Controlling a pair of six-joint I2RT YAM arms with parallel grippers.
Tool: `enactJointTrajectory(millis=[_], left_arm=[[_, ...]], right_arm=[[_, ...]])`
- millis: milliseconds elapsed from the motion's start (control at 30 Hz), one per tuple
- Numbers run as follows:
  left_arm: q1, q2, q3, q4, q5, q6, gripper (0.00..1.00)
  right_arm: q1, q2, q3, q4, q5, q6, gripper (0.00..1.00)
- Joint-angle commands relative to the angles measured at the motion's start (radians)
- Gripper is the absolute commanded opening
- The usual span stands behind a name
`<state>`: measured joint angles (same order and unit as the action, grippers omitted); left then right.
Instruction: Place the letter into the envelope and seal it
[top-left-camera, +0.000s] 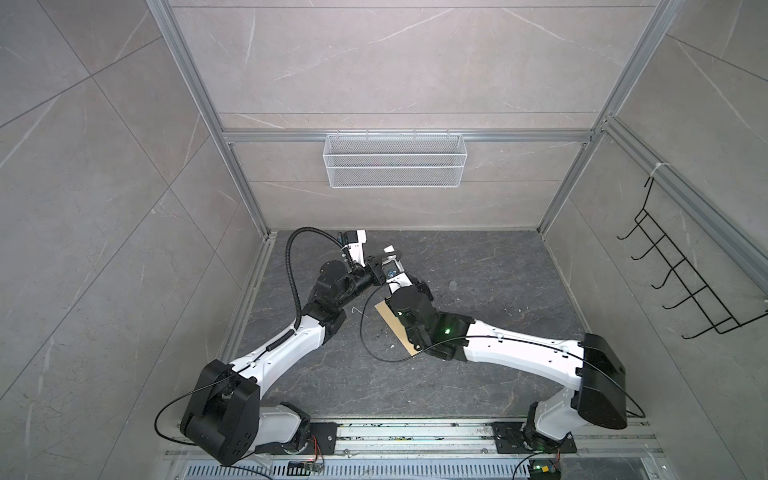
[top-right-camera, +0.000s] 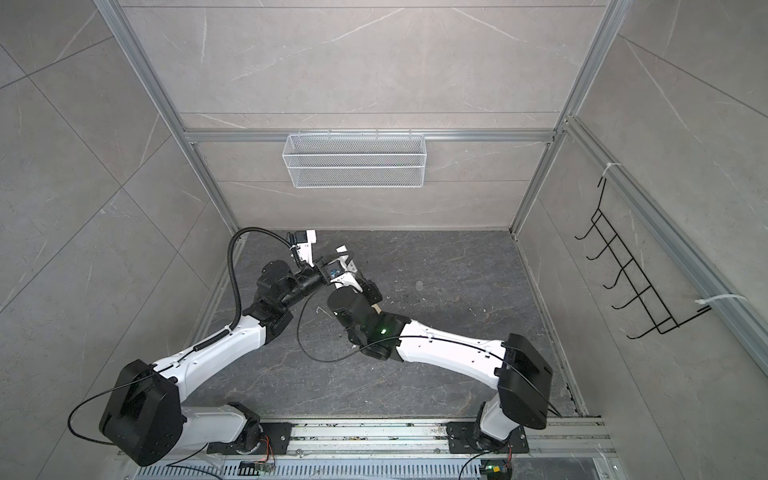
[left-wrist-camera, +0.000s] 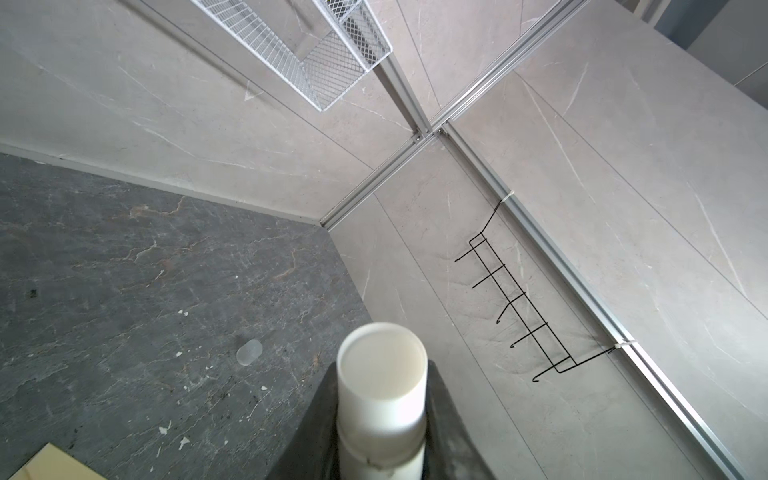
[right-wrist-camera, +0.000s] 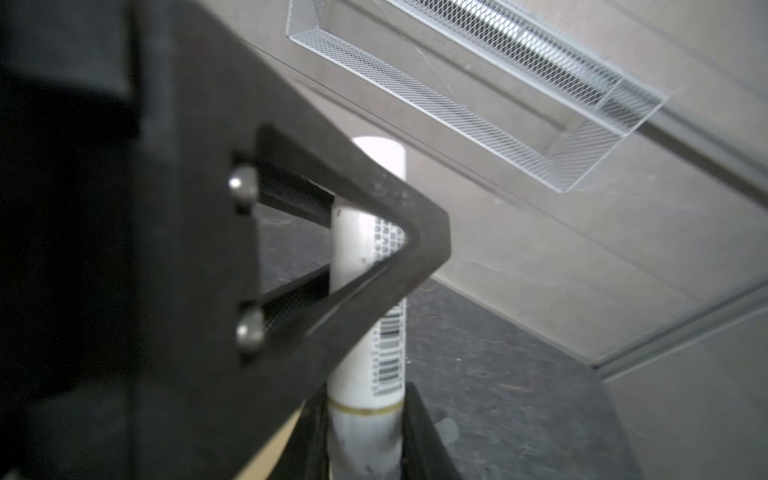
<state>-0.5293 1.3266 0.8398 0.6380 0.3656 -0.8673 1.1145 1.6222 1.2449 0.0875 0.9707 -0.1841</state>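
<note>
A white glue stick (top-left-camera: 390, 250) is held above the dark floor near the back, gripped from both sides. My left gripper (left-wrist-camera: 382, 415) is shut on it, and the tube's flat end (left-wrist-camera: 381, 370) points at the camera. My right gripper (right-wrist-camera: 365, 419) is shut on the tube just below its gold ring. The barcoded body (right-wrist-camera: 390, 345) runs up through the left gripper's black finger (right-wrist-camera: 374, 191). The tan envelope (top-left-camera: 395, 328) lies flat on the floor, mostly under my right arm (top-left-camera: 519, 345); a corner (left-wrist-camera: 54, 463) shows in the left wrist view. The letter is out of view.
A small clear round disc (top-left-camera: 453, 285) lies on the floor to the right of the grippers. A white mesh basket (top-left-camera: 395, 160) hangs on the back wall and a black wire hook rack (top-left-camera: 681, 270) on the right wall. Pale scraps dot the floor.
</note>
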Motion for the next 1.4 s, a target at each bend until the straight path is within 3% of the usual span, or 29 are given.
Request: enactJointTrajectory(millis=[0,100,200,433,633,767,1033,1200,1367], left_arm=[[-0.024,-0.008,0.018,0.030,0.065,0.019,0.00],[-0.024,-0.011,0.018,0.032,0.067,0.020,0.00],[-0.024,-0.016,0.017,0.039,0.076,0.021,0.00],[-0.024,-0.027,0.015,0.066,0.095,0.003,0.00],[-0.024,-0.021,0.017,0.104,0.120,-0.024,0.00],[-0.024,-0.021,0.018,0.110,0.126,-0.030,0.00],[-0.024,-0.021,0.018,0.117,0.127,-0.033,0.00],[-0.024,-0.018,0.016,0.124,0.128,-0.039,0.00],[-0.024,-0.018,0.016,0.123,0.128,-0.039,0.00]], right_arm=[[0.010,0.011,0.026,0.085,0.141,-0.147,0.00],[0.002,-0.054,-0.010,0.022,-0.010,-0.046,0.05],[-0.051,-0.154,-0.051,-0.078,-0.275,0.090,0.23],[-0.340,-0.370,-0.224,-0.054,-1.143,0.352,0.72],[-0.503,-0.370,-0.284,0.071,-1.541,0.514,0.76],[-0.559,-0.337,-0.325,0.221,-1.658,0.632,0.71],[-0.576,-0.262,-0.309,0.323,-1.750,0.718,0.62],[-0.576,-0.230,-0.300,0.354,-1.765,0.746,0.47],[-0.576,-0.222,-0.299,0.366,-1.759,0.762,0.24]])
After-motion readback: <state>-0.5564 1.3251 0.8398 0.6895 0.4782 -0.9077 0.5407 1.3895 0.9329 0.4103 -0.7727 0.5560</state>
